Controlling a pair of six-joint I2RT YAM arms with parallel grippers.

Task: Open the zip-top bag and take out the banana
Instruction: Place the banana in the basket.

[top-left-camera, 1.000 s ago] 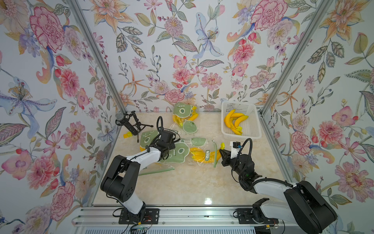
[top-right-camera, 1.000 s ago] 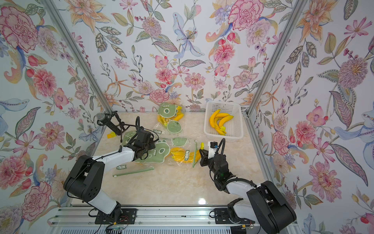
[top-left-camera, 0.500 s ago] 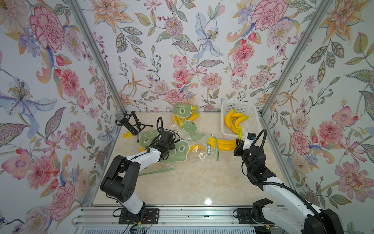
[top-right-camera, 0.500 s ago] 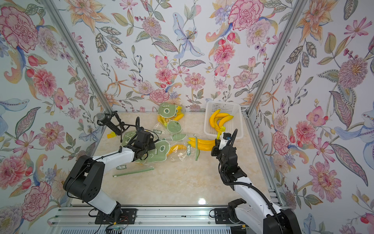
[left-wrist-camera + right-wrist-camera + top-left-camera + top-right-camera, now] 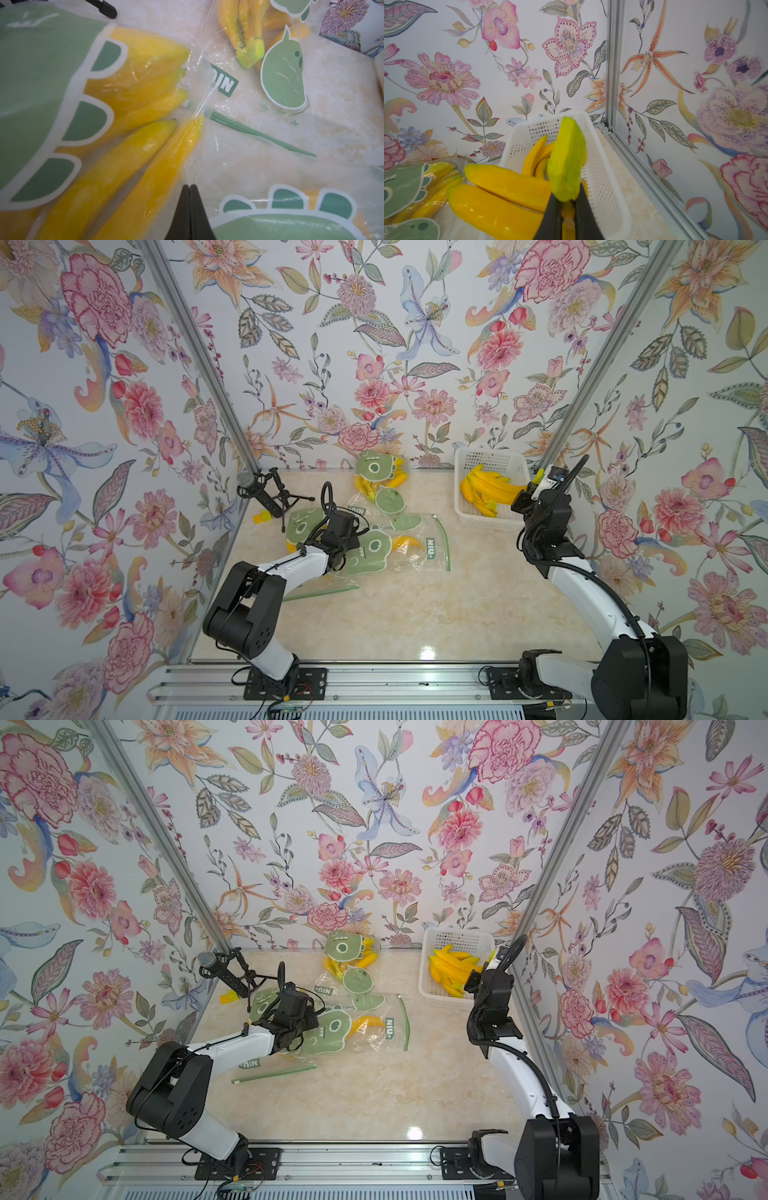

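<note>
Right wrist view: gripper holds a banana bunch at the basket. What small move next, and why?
Probably ease the right gripper down toward the white basket: it is shut on the stem of the banana bunch, which hangs above the bananas already inside.

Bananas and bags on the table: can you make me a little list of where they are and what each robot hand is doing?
Right gripper: shut on the stem of a banana bunch, held at the white basket
Left gripper: shut, tips down on clear plastic
Basket contents: more bananas
Middle bag: lying flat, yellow shows inside
Back bag: bananas inside
Front bag: flat, yellow shows inside
Also there: microphone on a small stand
</note>
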